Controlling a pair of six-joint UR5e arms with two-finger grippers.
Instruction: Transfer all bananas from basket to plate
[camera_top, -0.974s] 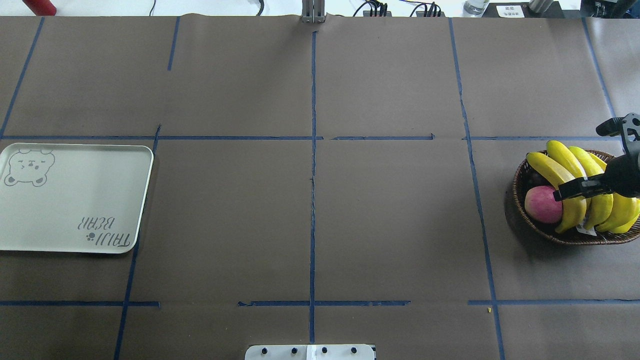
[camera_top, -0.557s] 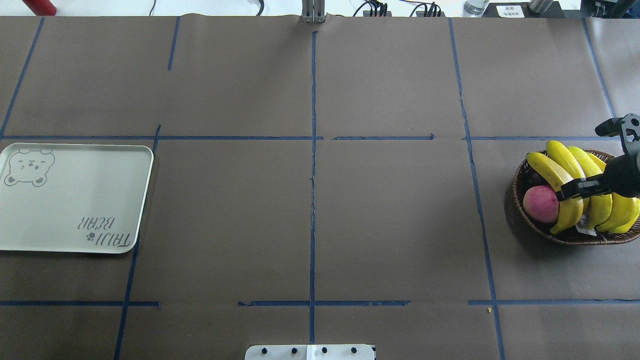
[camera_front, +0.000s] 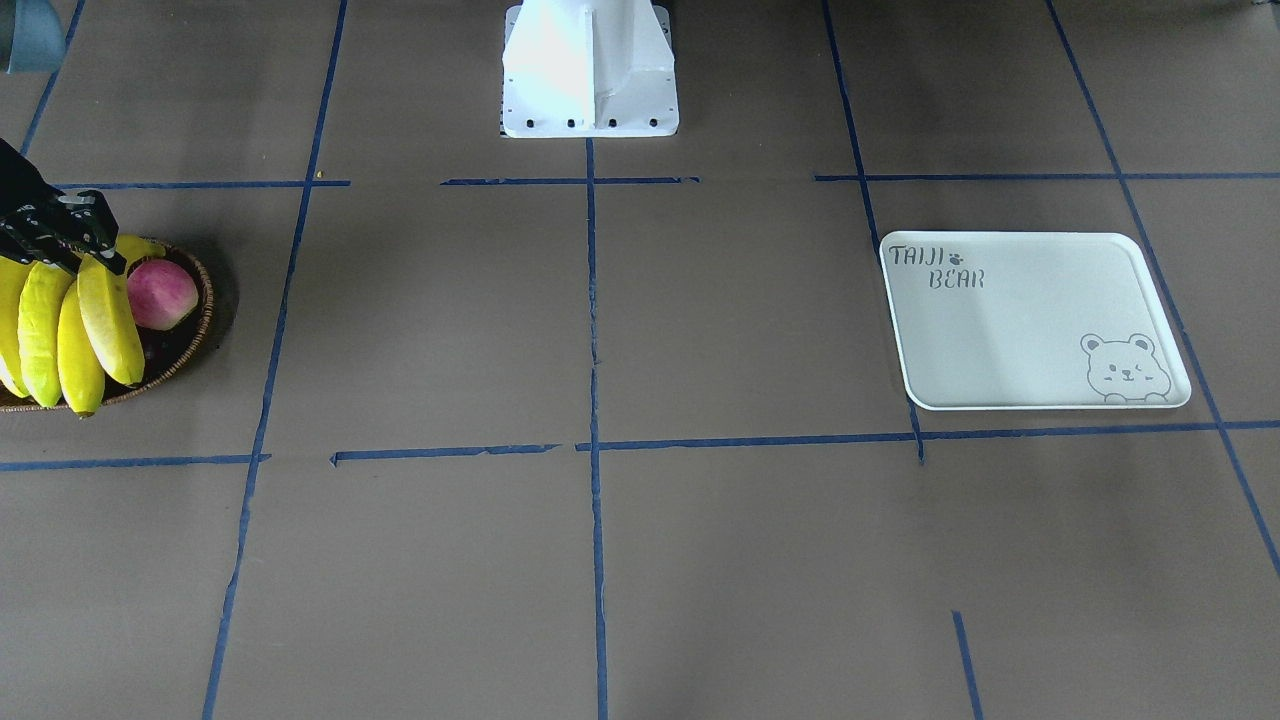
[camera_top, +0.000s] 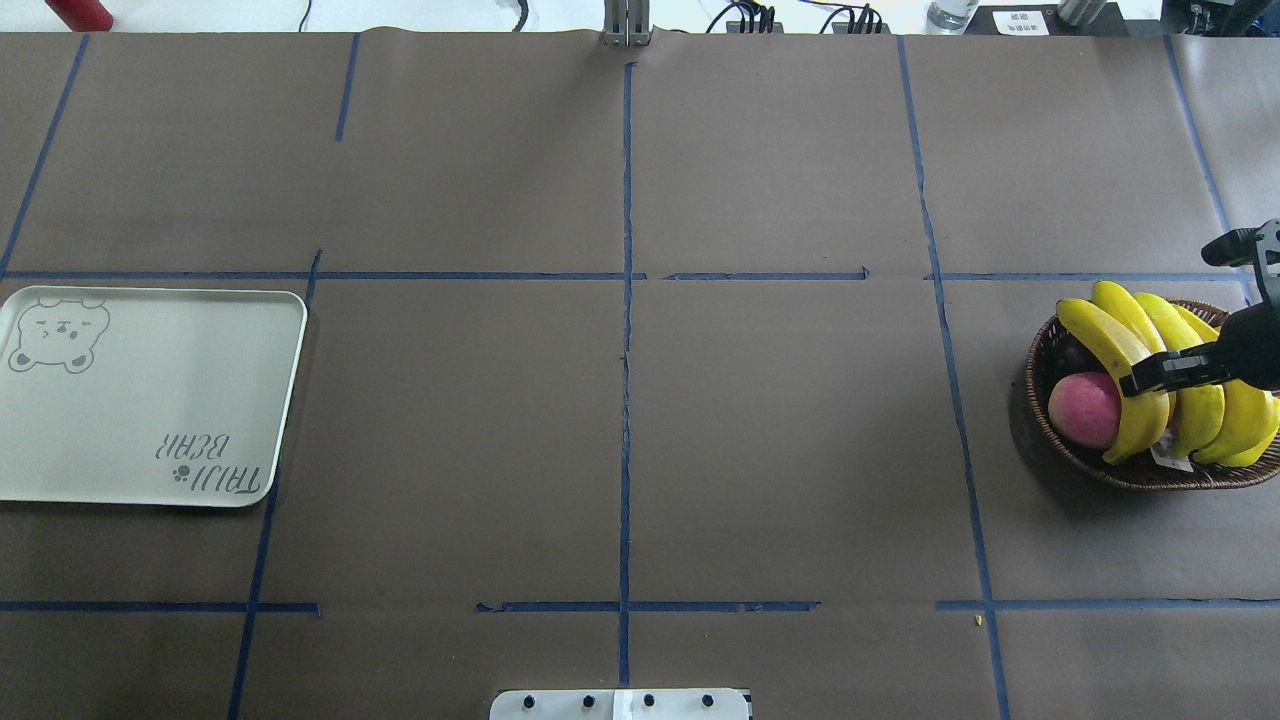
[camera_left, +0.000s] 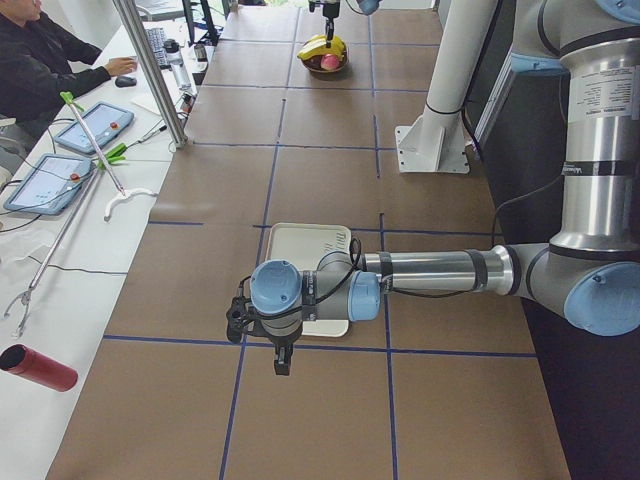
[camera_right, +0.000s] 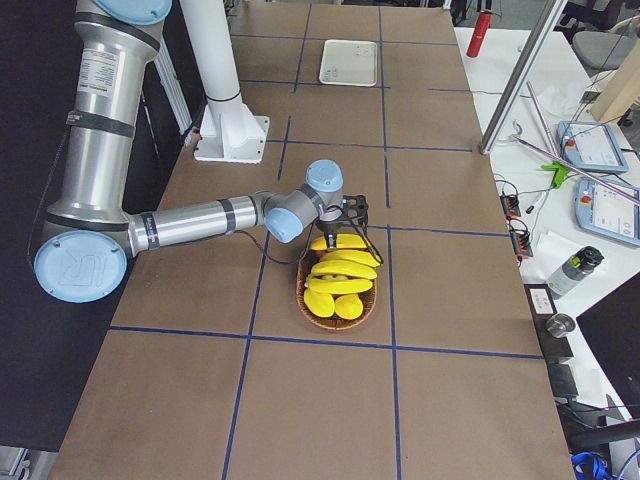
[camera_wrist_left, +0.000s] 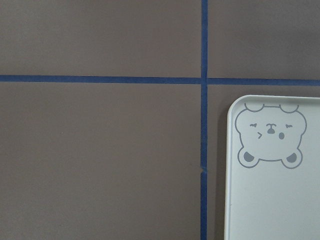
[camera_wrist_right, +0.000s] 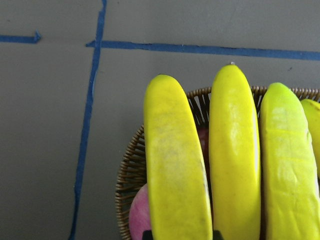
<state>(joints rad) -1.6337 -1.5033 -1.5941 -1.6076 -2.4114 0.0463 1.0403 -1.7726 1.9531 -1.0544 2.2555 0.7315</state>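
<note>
Several yellow bananas (camera_top: 1110, 335) lie side by side on the brown wicker basket (camera_top: 1150, 478) at the table's far right, also in the front view (camera_front: 105, 320) and right wrist view (camera_wrist_right: 175, 165). My right gripper (camera_top: 1128, 385) points down over them. Its fingertips (camera_wrist_right: 146, 234) sit on both sides of the leftmost banana at mid-length, shut on it. The white bear plate (camera_top: 150, 400) lies empty at the far left. My left gripper (camera_left: 283, 358) hangs beside the plate's bear corner (camera_wrist_left: 270, 200); I cannot tell whether it is open.
A pink-red apple (camera_top: 1082, 410) and a dark fruit (camera_top: 1070, 352) lie in the basket left of the bananas. The robot's white base (camera_front: 590, 70) stands at the near middle edge. A red bottle (camera_top: 80, 12) and an operator (camera_left: 40, 60) are beyond the far edge.
The right gripper has shifted slightly right and away. The leftmost banana has shifted a little with it. The plate has not moved.
</note>
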